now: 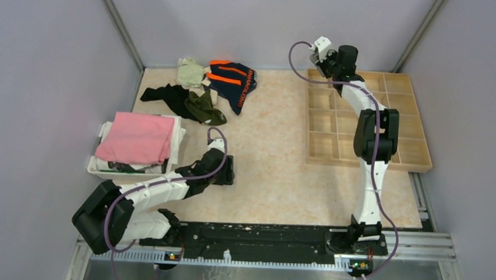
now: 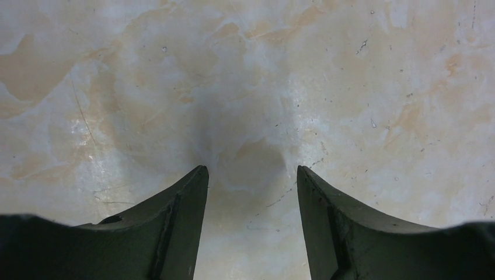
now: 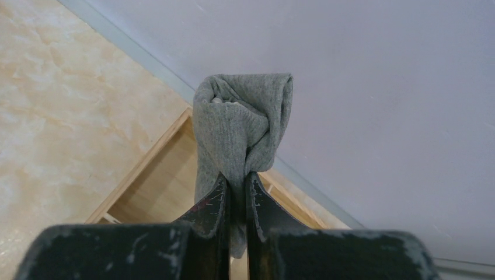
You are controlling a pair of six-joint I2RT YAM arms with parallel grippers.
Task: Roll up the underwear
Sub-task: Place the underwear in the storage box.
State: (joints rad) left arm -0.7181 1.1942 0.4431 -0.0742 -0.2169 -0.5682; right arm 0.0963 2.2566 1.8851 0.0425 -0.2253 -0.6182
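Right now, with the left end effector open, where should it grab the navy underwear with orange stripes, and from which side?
I'd take the navy underwear by its right edge, near the orange lettering, coming down from the right over bare table. It lies fairly flat there with nothing over it, while its left side crowds the olive underwear and a pale garment.

The table [image 1: 276, 160] is beige marble-patterned with cream and orange veining. Near its far left corner lie navy underwear [image 1: 232, 81] with orange stripes and orange lettering, olive green underwear [image 1: 207, 110], a black garment [image 1: 165, 95] and a pale cream garment [image 1: 189, 72]. At the left edge the pink cloth [image 1: 138, 137] tops a white bin [image 1: 94, 166]. The compartment tray [image 1: 367, 163] is light wood. The rolled grey underwear [image 3: 242, 134] is heathered; the right gripper [image 3: 237, 178] and left gripper [image 2: 251, 175] are black
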